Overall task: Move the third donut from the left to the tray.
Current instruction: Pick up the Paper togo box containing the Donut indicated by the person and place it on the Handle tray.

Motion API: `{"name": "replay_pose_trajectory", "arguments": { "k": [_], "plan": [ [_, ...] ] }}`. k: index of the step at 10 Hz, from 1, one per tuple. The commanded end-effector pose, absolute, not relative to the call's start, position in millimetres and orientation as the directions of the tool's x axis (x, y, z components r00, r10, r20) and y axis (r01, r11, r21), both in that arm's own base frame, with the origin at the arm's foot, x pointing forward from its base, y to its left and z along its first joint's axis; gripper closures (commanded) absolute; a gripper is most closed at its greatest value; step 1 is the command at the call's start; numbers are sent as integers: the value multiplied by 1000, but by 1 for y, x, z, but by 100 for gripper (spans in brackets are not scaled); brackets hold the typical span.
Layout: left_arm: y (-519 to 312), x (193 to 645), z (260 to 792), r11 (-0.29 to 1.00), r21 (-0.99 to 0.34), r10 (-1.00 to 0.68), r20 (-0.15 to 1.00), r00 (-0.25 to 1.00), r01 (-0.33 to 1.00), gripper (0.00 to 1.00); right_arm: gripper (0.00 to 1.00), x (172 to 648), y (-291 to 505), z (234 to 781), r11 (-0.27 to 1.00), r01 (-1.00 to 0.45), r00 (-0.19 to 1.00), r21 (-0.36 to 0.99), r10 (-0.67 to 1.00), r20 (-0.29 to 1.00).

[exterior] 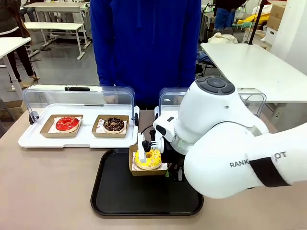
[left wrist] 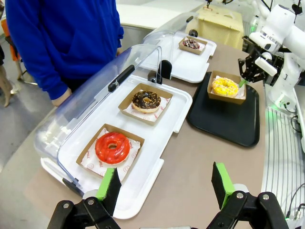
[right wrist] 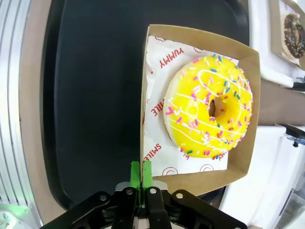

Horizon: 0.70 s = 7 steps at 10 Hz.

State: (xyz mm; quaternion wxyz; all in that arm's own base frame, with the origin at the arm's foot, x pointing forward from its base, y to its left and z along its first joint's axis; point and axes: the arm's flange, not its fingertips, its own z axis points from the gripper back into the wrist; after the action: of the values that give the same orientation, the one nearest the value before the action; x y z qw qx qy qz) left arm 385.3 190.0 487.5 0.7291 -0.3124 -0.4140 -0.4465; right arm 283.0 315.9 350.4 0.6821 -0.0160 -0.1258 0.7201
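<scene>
The yellow-iced donut [right wrist: 209,107] with sprinkles lies on white paper in its small brown cardboard tray [right wrist: 200,179]. My right gripper [right wrist: 141,168] is shut on the thin side wall of that cardboard tray. It holds it over the far part of the black tray [exterior: 144,199]; I cannot tell whether the two touch. The front view shows the donut [exterior: 147,158] just left of the right gripper [exterior: 156,145]. From the left wrist, the donut [left wrist: 225,86] sits over the black tray [left wrist: 224,126]. My left gripper [left wrist: 164,183] hangs open and holds nothing, above the table's left end.
A white tray [left wrist: 157,157] with a raised clear lid holds a red-iced donut [exterior: 67,124] and a chocolate donut [exterior: 114,124]. A second white lidded tray [left wrist: 190,71] holds another dark donut. A person in blue [exterior: 144,43] stands at the far edge.
</scene>
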Motion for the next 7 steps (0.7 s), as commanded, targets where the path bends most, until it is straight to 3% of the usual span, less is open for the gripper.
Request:
{"name": "replay_pose_trajectory", "arguments": {
  "k": [1,7],
  "plan": [
    [189,384,489,398,-76,-389,889,243,914,0,98,236,276,312,-1,-968,-41,-252,987,156],
    [189,384,489,398,-76,-389,889,243,914,0,98,232,271,281,21,-967,-19,-255,988,152]
  ]
}}
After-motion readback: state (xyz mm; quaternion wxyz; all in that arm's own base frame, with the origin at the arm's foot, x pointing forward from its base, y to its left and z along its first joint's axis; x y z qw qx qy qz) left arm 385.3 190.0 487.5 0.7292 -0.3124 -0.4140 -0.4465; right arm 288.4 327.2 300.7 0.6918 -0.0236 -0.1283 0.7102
